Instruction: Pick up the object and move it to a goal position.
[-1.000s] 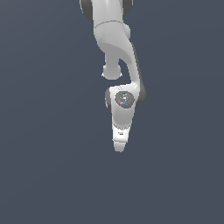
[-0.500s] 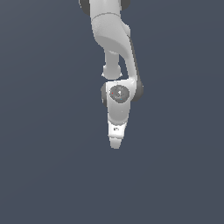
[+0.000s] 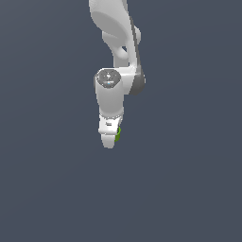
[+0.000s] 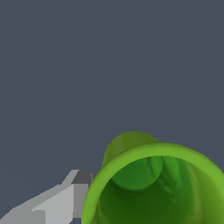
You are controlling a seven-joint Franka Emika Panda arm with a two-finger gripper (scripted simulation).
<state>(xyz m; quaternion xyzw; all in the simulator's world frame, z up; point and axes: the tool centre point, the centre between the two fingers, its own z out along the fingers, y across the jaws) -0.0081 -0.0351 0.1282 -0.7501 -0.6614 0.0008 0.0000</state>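
The white arm hangs down over plain grey ground, its gripper pointing downward. A sliver of the green cup peeks out at the gripper's tip. Up close, the cup's hollow mouth sits against one grey finger; the jaws seem clamped on it, though the far finger is hidden.

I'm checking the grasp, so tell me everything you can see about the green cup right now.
The green cup is a small, bright green, smooth-looking cylinder, hollow, with a rounded rim and a darker interior that fills the near part of the wrist view. One grey finger of the claw lies right against its outer wall. In the exterior view only a green sliver peeks out beside the claw tip, on the exterior view's right. Whether it rests on anything cannot be told.
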